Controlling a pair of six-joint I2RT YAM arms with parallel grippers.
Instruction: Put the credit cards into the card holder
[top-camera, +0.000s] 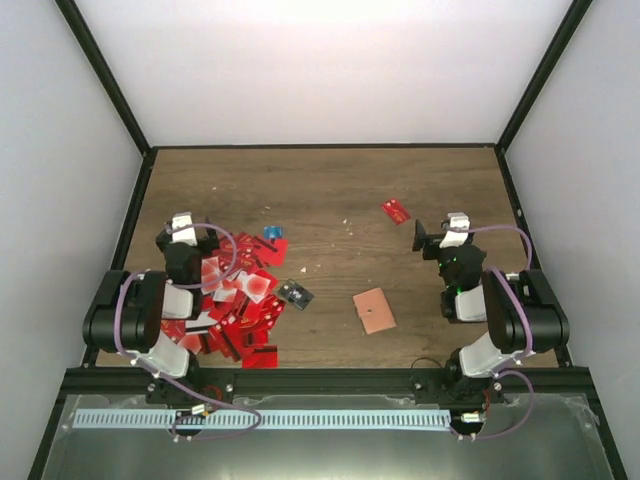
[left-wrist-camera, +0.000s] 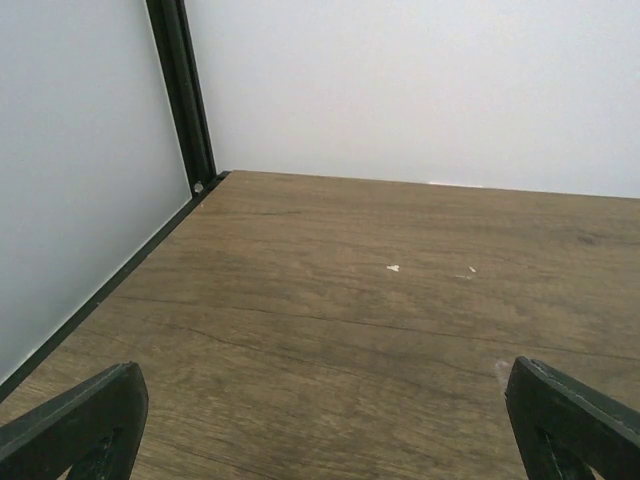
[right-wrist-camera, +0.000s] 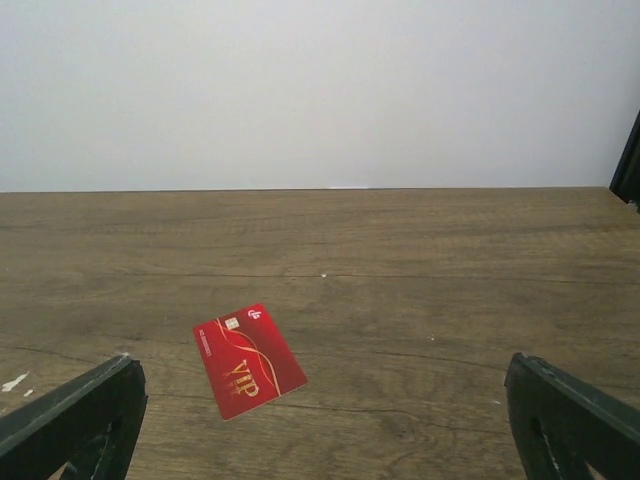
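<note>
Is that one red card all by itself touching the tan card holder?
Apart. The top view shows a stretch of bare wooden table between the lone red card and the card holder, so their edges do not meet.

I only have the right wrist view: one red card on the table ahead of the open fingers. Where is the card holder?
Observer: The card holder lies flat, nearer the robot than your red card and out of your frame.
Operator: Any other cards?
Observer: Yes, a pile of cards, mostly red, lies on the left side, partly under the left arm.
Operator: Is the left gripper holding anything?
Observer: No, the left gripper is open and empty.
</note>
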